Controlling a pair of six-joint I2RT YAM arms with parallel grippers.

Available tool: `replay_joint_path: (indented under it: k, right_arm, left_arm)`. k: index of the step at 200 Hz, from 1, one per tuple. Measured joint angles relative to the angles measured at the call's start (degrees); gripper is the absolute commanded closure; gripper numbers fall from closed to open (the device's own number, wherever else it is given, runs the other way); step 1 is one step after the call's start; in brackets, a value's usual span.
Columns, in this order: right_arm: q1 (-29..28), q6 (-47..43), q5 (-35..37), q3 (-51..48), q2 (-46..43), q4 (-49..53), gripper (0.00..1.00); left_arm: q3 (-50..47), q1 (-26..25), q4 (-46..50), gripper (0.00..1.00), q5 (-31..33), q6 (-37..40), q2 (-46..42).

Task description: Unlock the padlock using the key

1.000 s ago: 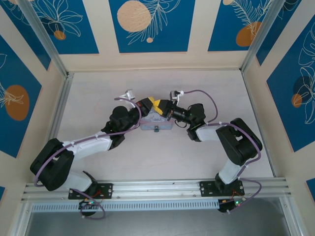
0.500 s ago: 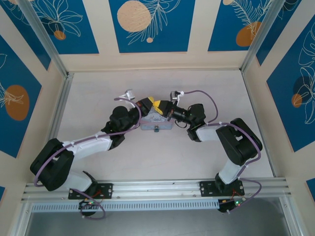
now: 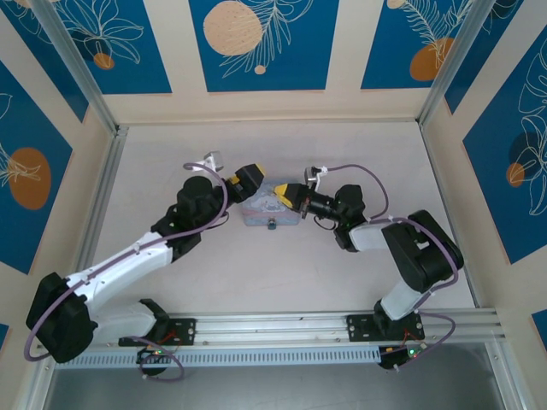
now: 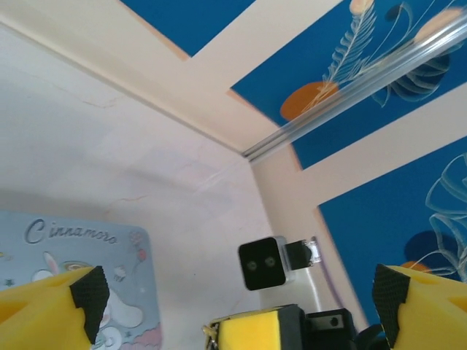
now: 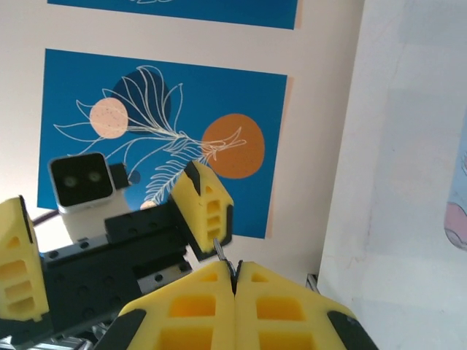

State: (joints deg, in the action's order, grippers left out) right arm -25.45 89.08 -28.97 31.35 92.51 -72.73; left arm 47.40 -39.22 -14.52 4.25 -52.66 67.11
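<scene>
Top external, pale table (image 3: 282, 269), blue-panelled walls (image 3: 256, 43), right tool (image 3: 284, 194) pinching key (image 5: 218, 249)

Pale blue tin (image 4: 66, 244) with dark cursive lettering, a white rabbit, pink balloons. Yellow on left gripper (image 3: 247, 180) and right gripper (image 5: 235, 271), black on pads (image 4: 89, 293). Dark key (image 5: 219, 250). Whitish worktop (image 3: 256, 265). Cream walls (image 3: 342, 51); deep blue panels (image 3: 291, 60) with white leaf outlines, orange and peach discs. Black-and-white arms (image 3: 137, 252), purple cables (image 3: 359, 171).
</scene>
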Motion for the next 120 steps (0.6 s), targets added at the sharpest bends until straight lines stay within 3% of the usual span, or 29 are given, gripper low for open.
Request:
replay_joint_path:
  k: [24, 59, 85, 120]
  right_arm:
    - [1.18, -2.89, -0.87, -1.53, -4.72, 7.54, 1.0]
    - [2.62, -11.91, 1.46, -2.38, -16.33, 28.83, 1.0]
    - [3.78, -17.73, 3.67, -1.9, -21.35, 41.38, 1.0]
    - [6.21, -20.37, 4.9, 0.44, -17.68, 48.46, 1.0]
  left_arm:
    - [4.44, 0.22, 10.86, 0.03, -1.68, 4.31, 0.07]
    - [6.45, 0.33, 22.53, 0.02, -6.8, 9.38, 2.19]
    - [2.1, -0.33, 23.26, 0.02, -11.69, 11.13, 4.44]
    - [-4.13, -3.89, 21.59, 0.05, -13.49, 12.79, 8.85]
